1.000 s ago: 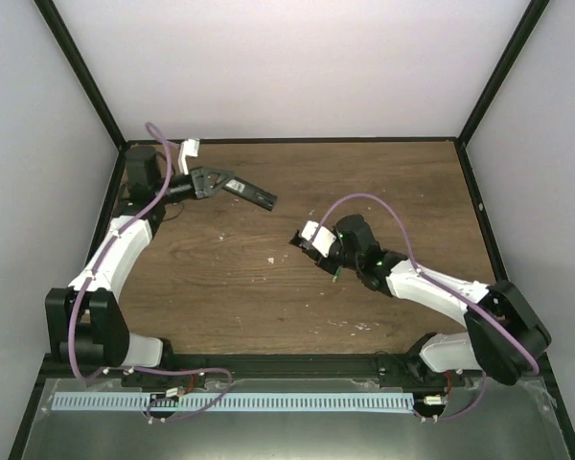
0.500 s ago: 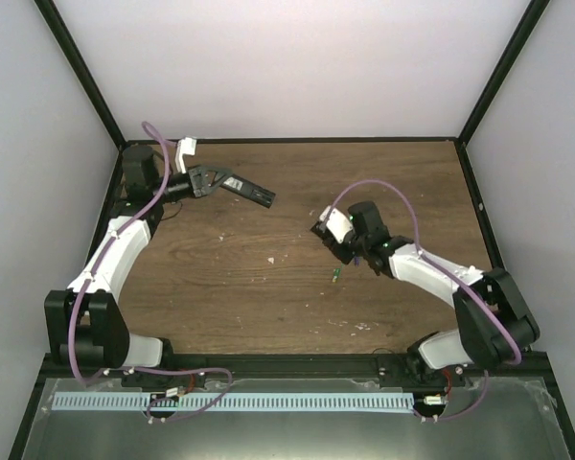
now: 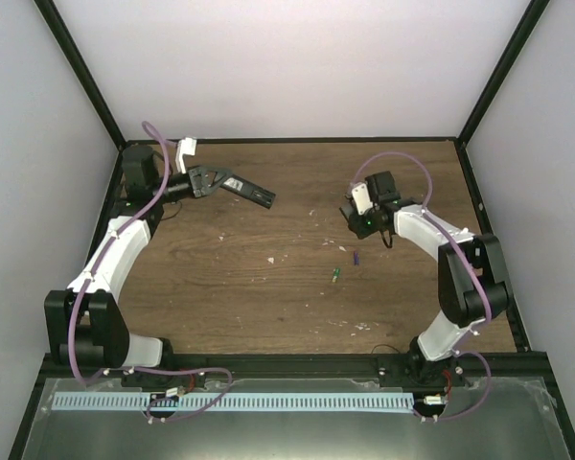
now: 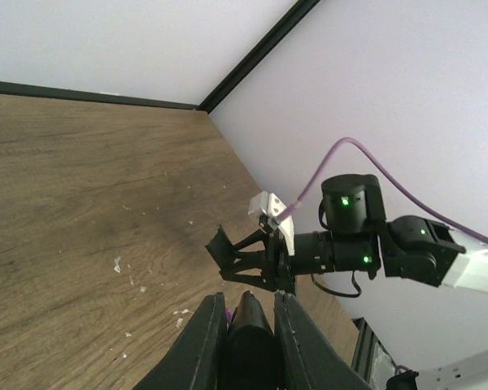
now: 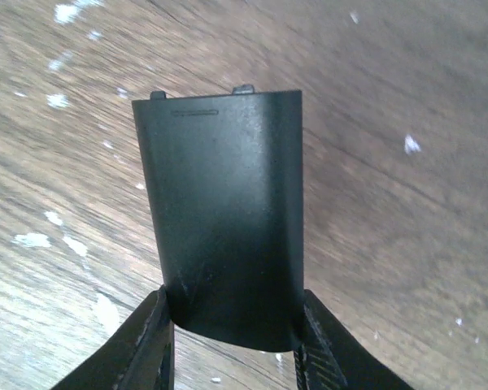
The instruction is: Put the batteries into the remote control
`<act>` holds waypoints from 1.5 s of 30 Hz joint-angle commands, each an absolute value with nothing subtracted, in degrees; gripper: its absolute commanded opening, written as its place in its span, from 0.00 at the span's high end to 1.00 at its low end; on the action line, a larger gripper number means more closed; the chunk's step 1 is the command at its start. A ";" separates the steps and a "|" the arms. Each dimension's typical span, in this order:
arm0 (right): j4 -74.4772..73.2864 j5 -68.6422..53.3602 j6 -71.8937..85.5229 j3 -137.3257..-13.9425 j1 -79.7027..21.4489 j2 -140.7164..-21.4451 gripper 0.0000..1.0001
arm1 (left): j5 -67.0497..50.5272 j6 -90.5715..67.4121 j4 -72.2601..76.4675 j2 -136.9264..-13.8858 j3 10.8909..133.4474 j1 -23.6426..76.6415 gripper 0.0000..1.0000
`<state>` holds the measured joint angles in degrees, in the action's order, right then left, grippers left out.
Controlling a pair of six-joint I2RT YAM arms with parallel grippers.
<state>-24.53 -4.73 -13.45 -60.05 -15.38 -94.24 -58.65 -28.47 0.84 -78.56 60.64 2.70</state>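
Top external view shows you the wooden table (image 3: 220,278), with your left gripper (image 3: 225,182) clamped on the remote control (image 3: 257,195) at the far left. Your right gripper (image 5: 232,329) pinches a black cover plate (image 5: 224,219); the green battery (image 3: 335,274) and purple battery (image 3: 356,257) lie loose on the table nearby.

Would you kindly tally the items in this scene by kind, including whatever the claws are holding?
Batteries: 2, the green battery and the purple battery
Remote control: 1, in the left claw
Battery cover: 1, in the right claw
Total: 4
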 commanded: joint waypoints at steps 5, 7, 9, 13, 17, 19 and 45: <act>-31.00 -5.01 -8.95 -62.49 -11.12 -99.56 0.71 | -61.47 -27.89 2.71 -78.40 61.97 2.46 1.00; -31.20 -4.35 -8.75 -62.41 -11.14 -100.77 0.71 | -61.61 -27.71 2.72 -78.48 61.67 2.44 1.00; -31.20 -3.99 -8.54 -62.25 -11.16 -101.44 0.71 | -61.83 -27.60 2.81 -78.49 61.17 2.46 1.00; -30.97 -3.73 -8.58 -61.96 -11.13 -101.69 0.70 | -62.10 -27.53 2.87 -78.41 60.66 2.41 1.00; -31.12 -2.66 -8.53 -61.68 -11.11 -101.91 0.56 | -62.31 -27.42 2.76 -78.40 60.65 2.46 1.00; -30.54 -1.80 -8.27 -61.03 -11.13 -101.01 0.45 | -62.44 -27.42 2.72 -78.40 60.64 2.46 1.00; -35.51 -13.13 1.73 -56.80 -20.99 -90.02 0.63 | -64.08 -29.69 8.36 -76.55 49.74 2.99 1.00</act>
